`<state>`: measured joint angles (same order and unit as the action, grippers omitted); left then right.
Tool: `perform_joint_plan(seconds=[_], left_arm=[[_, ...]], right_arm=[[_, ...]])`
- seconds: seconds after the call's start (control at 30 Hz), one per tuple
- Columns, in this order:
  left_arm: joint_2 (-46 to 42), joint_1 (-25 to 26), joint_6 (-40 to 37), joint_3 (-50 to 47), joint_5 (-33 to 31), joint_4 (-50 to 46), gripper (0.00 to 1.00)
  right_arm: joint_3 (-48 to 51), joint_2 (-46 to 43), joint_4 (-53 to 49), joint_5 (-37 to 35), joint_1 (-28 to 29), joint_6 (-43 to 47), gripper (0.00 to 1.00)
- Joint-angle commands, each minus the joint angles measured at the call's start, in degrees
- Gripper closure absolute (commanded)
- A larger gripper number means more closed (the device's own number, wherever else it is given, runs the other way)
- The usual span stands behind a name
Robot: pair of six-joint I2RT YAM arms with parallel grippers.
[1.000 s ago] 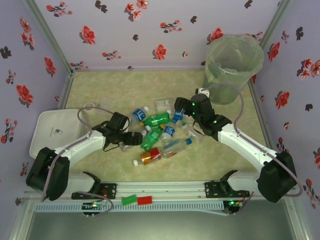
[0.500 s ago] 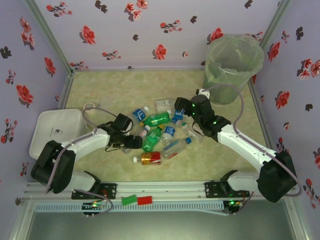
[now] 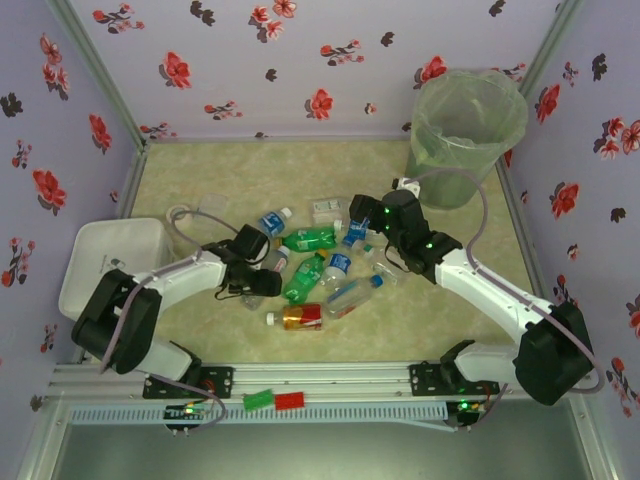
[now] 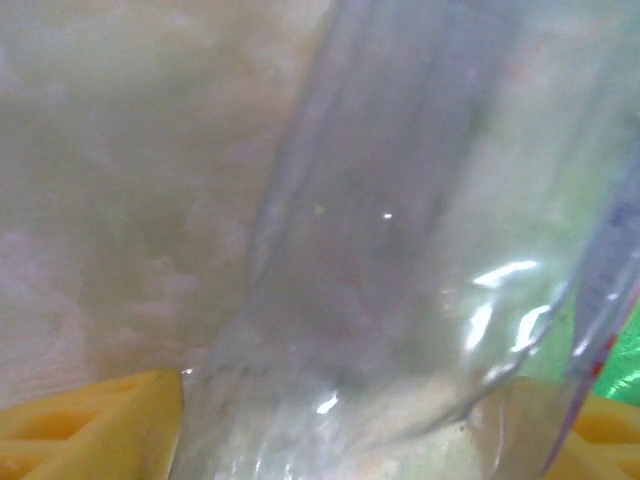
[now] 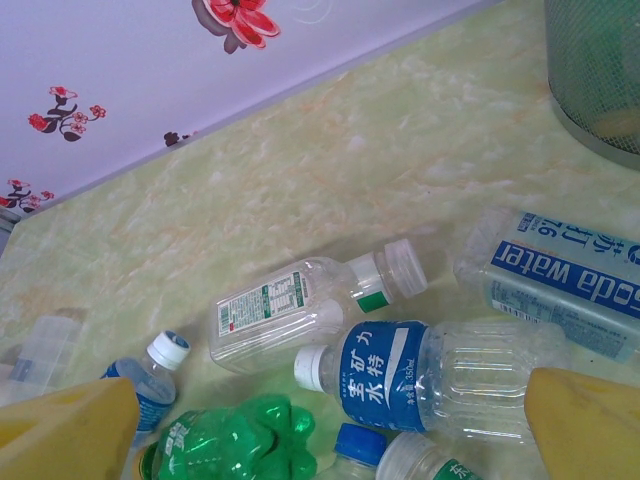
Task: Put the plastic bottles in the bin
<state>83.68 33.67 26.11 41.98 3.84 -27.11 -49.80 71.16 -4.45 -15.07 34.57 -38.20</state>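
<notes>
Grey-green bin (image 3: 466, 170) w/ clear bag liner (image 3: 503, 92); bottles (image 3: 303, 280) on table (image 3: 200, 180)

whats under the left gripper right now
A clear bottle lies between the left gripper's yellow fingers, on the marbled table. A green bottle peeks in at the right edge. From above, the gripper covers most of the clear bottle.

A clear bottle (image 4: 380, 300), blurred and very close, slants up to the right over the pale marbled bench (image 4: 110, 200). Its lower end sits between the yellow fingers (image 4: 90, 425) of the left claw (image 4: 340, 440). A green patch (image 4: 625, 360) shows just beside it.
</notes>
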Motion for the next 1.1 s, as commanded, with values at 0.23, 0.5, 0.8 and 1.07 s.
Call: perform_joint_plan(seconds=[0.23,0.5,0.8,1.07], left_arm=[[0.88,1.47,-2.3,1.84,-0.12,-0.9,0.45],[-1.39,1.92,-1.97,2.41,-0.97,-1.51,0.63],[-13.33,2.01,0.42,3.37,-2.76,6.02,0.64],[-14.46,1.93,-0.59,5.48,2.45,27.91,0.63]], right_arm=[[0.14,-0.1,0.78,-1.82,0.48,-1.28,0.0],[0.58,0.21,1.93,-0.36,0.5,-0.97,0.0],[0.67,1.31,14.02,15.96,0.5,1.28,0.0],[0.01,3.75,26.02,30.07,0.93,-0.46,0.0]])
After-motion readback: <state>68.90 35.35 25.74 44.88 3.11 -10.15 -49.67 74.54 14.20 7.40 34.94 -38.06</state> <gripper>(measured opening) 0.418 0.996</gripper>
